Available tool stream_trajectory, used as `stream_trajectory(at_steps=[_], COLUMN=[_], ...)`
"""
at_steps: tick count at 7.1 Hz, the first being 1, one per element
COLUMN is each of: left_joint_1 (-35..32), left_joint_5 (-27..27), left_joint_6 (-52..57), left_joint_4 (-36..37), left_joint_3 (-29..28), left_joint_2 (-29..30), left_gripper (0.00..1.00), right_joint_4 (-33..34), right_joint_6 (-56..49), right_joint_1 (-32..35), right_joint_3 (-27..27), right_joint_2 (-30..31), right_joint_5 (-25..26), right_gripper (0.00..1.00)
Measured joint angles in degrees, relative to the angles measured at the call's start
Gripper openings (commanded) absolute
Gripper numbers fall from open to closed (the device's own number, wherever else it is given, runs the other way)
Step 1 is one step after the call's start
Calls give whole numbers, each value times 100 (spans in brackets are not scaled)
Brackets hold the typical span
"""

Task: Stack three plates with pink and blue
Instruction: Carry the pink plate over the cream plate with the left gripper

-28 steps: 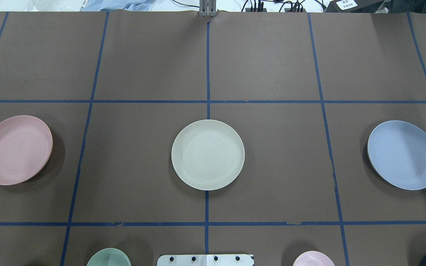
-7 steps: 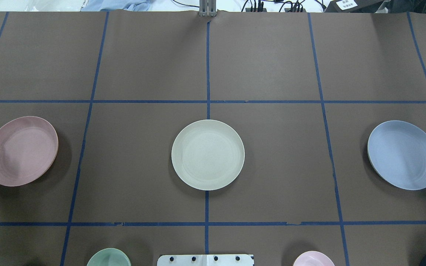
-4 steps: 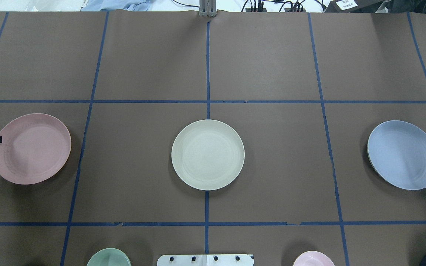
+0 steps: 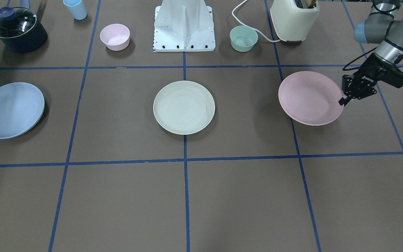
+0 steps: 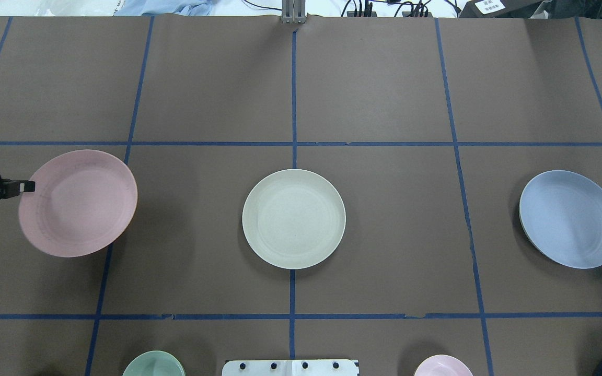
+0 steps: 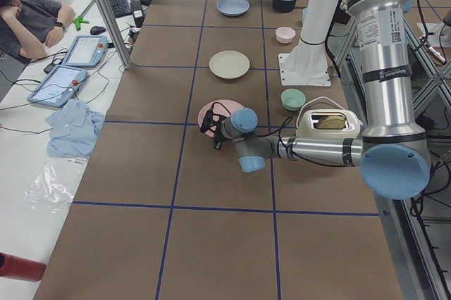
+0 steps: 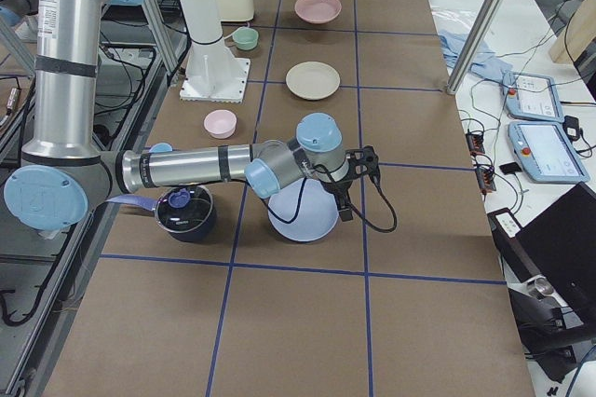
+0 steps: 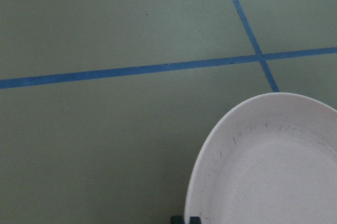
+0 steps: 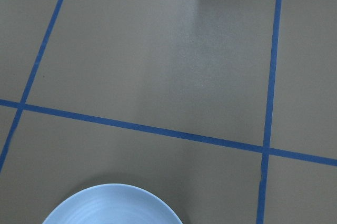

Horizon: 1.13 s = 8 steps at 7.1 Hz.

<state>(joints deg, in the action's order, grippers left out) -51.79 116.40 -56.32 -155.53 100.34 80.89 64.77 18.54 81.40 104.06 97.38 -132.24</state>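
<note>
Hanging above the brown surface on the robot's left, the pale pink round matte plastic plate is pinched at its rim by the left gripper's fingers. White lettering on that gripper is too small to read. The left arm reaches in low, wrist angled down. The right gripper's fingers stand wide open, well above the light blue round plate.

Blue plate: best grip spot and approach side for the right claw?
The blue plate is shallow and too wide to span, so probably pinch its low rim on the outer side, away from the cream plate. The left claw holds the pink plate likewise.
</note>
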Motion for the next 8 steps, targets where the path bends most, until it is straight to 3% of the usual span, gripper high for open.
stream_trajectory(at_steps=[1,3,6,8], left_joint_1=[27,402,1651,2206], left_joint_5=[-12,-155,-1200,-1729], left_joint_6=[-317,-944,-1999,-2413], left_joint_4=[838,1927,3467,3688], left_joint_3=[508,883,682,117], left_joint_2=[335,1230,2846,3500], left_gripper=[0,0,0,0], right_joint_4=[0,1,0,0], right_joint_6=[0,-2,-3,0], right_joint_1=[0,1,1,1], right_joint_3=[-1,-3,-8,-9], right_joint_2=[0,1,5,2], right_joint_5=[-2,-9,-12,-14], right_gripper=[100,100,100,100])
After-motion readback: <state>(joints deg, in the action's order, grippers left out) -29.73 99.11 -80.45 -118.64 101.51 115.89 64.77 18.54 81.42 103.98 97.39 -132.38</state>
